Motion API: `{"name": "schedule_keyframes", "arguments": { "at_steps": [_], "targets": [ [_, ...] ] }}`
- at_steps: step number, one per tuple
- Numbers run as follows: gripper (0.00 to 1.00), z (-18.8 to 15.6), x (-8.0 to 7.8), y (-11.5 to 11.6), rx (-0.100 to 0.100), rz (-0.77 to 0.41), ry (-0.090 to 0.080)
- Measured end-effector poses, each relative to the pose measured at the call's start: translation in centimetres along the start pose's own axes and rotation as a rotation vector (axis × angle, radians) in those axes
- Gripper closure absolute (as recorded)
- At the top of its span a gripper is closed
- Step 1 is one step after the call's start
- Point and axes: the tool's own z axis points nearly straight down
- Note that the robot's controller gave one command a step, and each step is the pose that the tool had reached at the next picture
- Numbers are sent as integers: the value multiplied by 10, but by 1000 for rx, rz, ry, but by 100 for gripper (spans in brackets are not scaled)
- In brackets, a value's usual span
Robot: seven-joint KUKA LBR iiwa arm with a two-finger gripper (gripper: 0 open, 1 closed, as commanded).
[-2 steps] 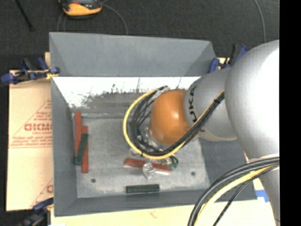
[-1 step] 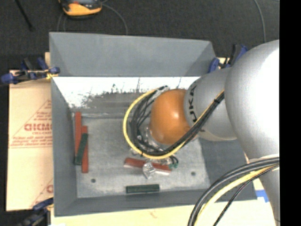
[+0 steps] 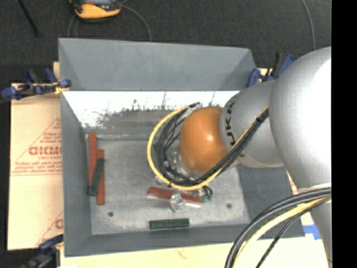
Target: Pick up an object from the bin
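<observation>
My gripper reaches down below the arm's orange cover onto the bin floor, right of the middle and towards the front. Its metal tip sits on or against a red flat stick that lies crosswise there, slanting slightly down to the right. The tip hides the middle of the stick. Whether the stick is gripped cannot be made out. A dark green flat bar lies just in front of it, along the bin's front wall.
By the left wall lie a long red stick, a second red stick and a dark green stick, close together and pointing lengthwise. The arm and its looped cables cover the bin's middle and right.
</observation>
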Motion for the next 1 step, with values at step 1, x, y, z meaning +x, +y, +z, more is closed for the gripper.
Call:
{"name": "schedule_keyframes", "arguments": {
  "at_steps": [1],
  "targets": [
    [100,-4,3,1,-1,-1,-2]
  ]
}}
